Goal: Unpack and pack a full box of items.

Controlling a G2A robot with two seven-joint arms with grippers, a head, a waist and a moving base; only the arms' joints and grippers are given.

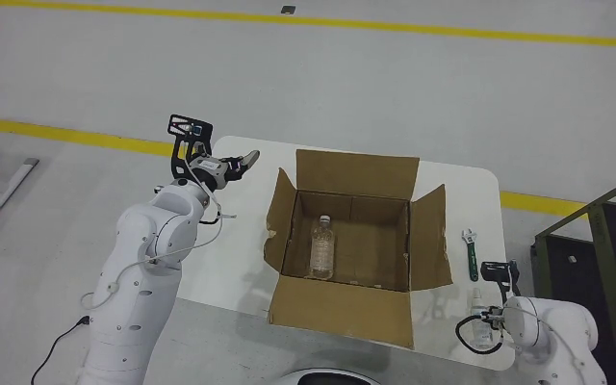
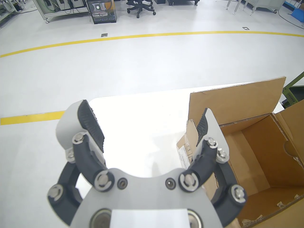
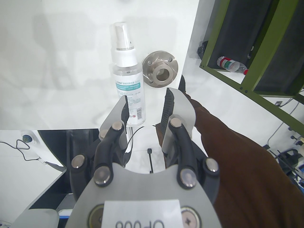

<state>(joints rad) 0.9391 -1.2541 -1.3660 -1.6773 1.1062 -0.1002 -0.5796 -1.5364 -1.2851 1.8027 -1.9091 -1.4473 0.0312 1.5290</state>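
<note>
An open cardboard box (image 1: 342, 310) sits mid-table with a clear bottle (image 1: 322, 248) lying inside. My left gripper (image 1: 241, 162) hovers open over the table beside the box's left flap (image 2: 237, 100); nothing is between its fingers (image 2: 91, 124). At the front right corner, my right gripper (image 3: 146, 107) is part open above the base of a clear spray bottle (image 3: 128, 77), which touches neither pad. In the top view the spray bottle (image 1: 478, 325) is just left of the right gripper (image 1: 489, 318).
A metal flange (image 3: 160, 68) lies beside the spray bottle. A green-handled wrench (image 1: 471, 255) lies right of the box. A brown object (image 3: 237, 167) of unclear kind runs along one right finger. A green rack (image 1: 577, 250) stands off the table's right edge.
</note>
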